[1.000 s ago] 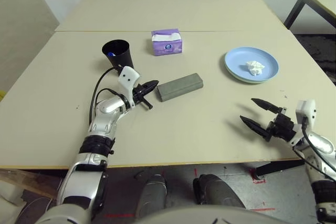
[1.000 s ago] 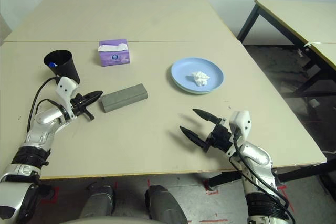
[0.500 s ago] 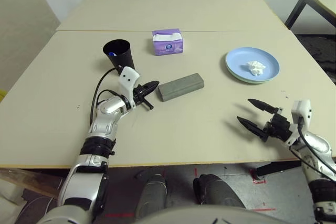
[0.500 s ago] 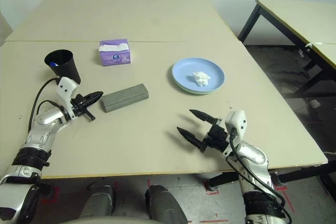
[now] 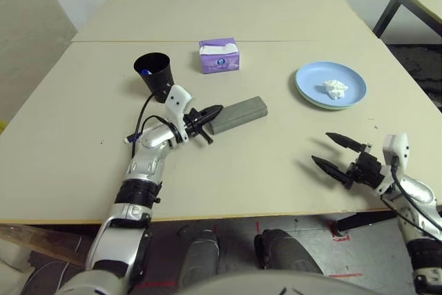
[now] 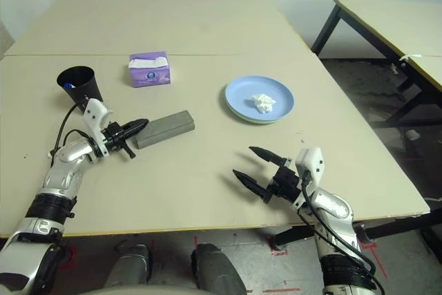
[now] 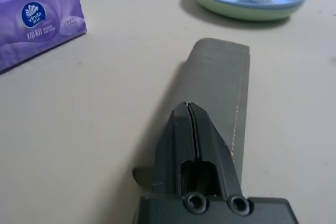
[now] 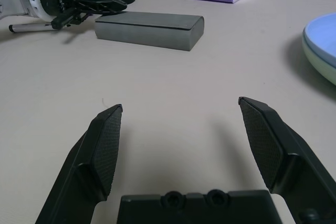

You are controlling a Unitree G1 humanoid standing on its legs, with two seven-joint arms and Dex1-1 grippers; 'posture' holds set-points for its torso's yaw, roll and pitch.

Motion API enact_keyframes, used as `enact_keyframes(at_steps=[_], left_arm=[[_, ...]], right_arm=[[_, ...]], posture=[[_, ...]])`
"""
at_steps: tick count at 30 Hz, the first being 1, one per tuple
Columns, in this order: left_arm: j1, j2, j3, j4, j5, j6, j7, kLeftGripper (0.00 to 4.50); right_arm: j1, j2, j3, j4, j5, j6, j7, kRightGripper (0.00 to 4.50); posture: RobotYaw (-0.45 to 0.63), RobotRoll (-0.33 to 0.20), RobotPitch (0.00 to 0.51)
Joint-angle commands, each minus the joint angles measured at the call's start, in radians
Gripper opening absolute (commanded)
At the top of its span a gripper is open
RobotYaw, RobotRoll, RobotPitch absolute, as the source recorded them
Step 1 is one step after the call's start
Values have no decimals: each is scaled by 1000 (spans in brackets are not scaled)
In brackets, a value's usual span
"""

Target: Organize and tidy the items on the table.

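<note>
The long grey glasses case [image 5: 238, 113] lies slantwise in the middle of the table [image 5: 228, 170]. My left gripper [image 5: 215, 110] is shut and empty, and its tips [image 7: 188, 106] stand over the case's left end; I cannot tell if they touch it. A white marker pen [image 8: 26, 26] lies on the table beside my left forearm. At the right, a pale-blue plate [image 5: 311, 81] sits on a pale-green one and holds the crumpled white tissue [image 5: 336, 89]. My right gripper [image 5: 321, 148] hovers open and empty near the front right edge.
A black cup [image 5: 153, 74] with a blue-ended pen in it stands behind my left arm. The purple tissue box [image 5: 219, 54] sits just in front of the seam line. A second table [image 6: 387, 25] with black legs stands to the right.
My left gripper, still shut, has moved right from beside the case to over its left end. The marker pen now shows beside my left forearm. The right gripper has shifted slightly.
</note>
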Motion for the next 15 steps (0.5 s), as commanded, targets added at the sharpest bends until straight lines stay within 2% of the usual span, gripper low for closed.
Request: enact_keyframes(at_steps=[1,9,12,15], left_arm=[[30,17,-20,-13,16,21,-16,24],[32,27,8,-63,-17,48,-3,24],[34,47,38,-120,-47,85,-2,24],[66,103,72,-233,-87,159,-17,24]], right_arm=[[-6,3,17,0,-11,3,-4,4500],[-19,9,25,5,-11,0,0,4500],[-15,14,28,8,-8,-11,14,4500],[-17,14,42,9,-4,-32,57,4500]], posture=[[-85,0,105],[-80,0,110],[-76,0,113],[-76,0,114]])
